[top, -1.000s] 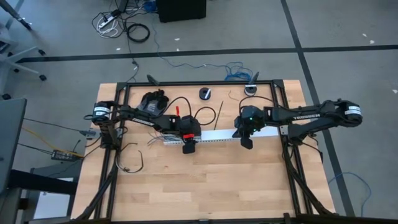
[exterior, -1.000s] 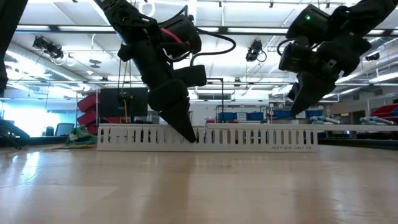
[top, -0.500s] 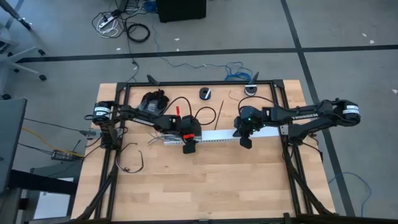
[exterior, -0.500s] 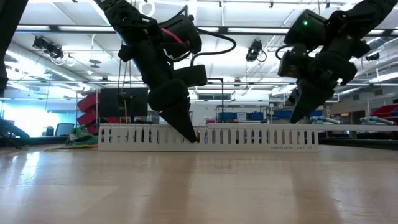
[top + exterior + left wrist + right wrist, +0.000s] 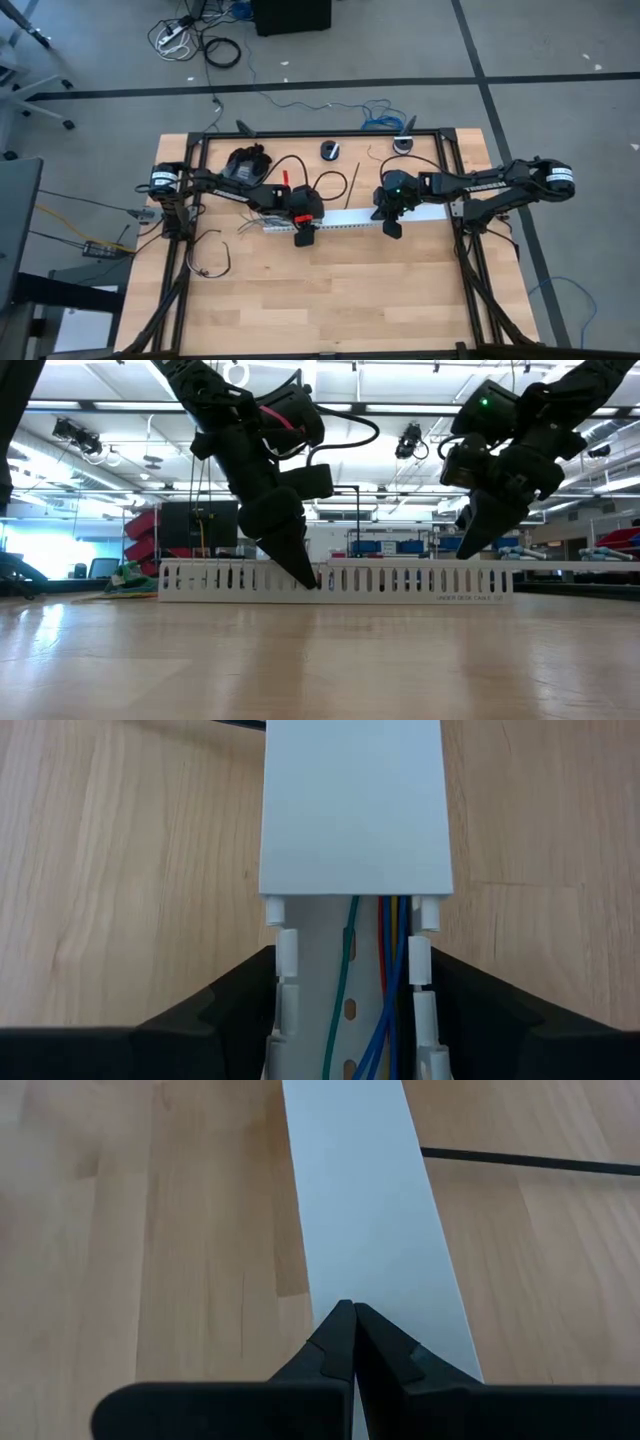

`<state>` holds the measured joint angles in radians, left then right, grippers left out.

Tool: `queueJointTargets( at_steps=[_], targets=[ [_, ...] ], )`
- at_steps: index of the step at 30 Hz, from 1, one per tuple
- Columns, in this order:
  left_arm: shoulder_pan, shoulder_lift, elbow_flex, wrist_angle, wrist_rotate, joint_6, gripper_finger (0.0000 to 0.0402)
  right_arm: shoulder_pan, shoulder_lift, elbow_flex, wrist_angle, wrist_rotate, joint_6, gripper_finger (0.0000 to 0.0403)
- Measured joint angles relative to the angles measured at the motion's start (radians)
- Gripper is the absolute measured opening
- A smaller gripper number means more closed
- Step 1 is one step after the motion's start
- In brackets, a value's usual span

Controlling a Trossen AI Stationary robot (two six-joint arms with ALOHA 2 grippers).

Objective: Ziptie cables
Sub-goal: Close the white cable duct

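Straddling the white slotted duct (image 5: 340, 220) near its middle, the left gripper (image 5: 300, 238) stands with its fingers (image 5: 235, 995) spread wide, one on each side wall, tips down at the counter (image 5: 330, 300) in the low view. In the left wrist view the duct's white cover (image 5: 350, 805) ends just ahead of the fingers, and the uncovered channel shows the cables (image 5: 385, 990): thin green, blue, red and yellow wires lying lengthwise inside it. More loose wires (image 5: 250, 226) spill from the duct's left end towards the counter's left edge.

The right gripper (image 5: 391, 228) hangs above the right part of the duct, its fingers (image 5: 345, 1345) pressed together to a point over the white cover; the low view shows the tips slightly above the duct's top edge, not touching it. A thin black strip (image 5: 530, 1162), perhaps a ziptie, lies on the wood beside the duct.

The duct lies across the counter's middle, parallel to its far edge. Near the far edge sit a black glove-like object (image 5: 247, 160) and two small round dark items (image 5: 330, 150).
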<state>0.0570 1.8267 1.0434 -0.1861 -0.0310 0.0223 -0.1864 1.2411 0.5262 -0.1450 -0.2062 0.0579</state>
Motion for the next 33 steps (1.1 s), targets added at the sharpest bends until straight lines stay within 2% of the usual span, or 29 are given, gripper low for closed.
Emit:
queueJointTargets(
  at_steps=[16, 22, 27, 33],
  targets=[
    [0.000, 0.000, 0.000, 0.026, 0.008, 0.000, 0.0224, 0.000, 0.003, -0.001, 0.053, -0.033, -0.010, 0.0000],
    [0.000, 0.000, 0.001, 0.028, 0.007, 0.000, 0.0224, 0.000, 0.068, 0.000, 0.066, -0.044, -0.009, 0.0000],
    [0.000, 0.000, 0.001, 0.027, 0.006, 0.000, 0.0224, 0.000, 0.144, 0.004, 0.154, -0.078, -0.010, 0.0000],
    [0.000, 0.000, 0.001, 0.028, 0.007, 0.000, 0.0224, 0.000, 0.152, 0.039, 0.132, -0.080, -0.028, 0.0000]
  ],
)
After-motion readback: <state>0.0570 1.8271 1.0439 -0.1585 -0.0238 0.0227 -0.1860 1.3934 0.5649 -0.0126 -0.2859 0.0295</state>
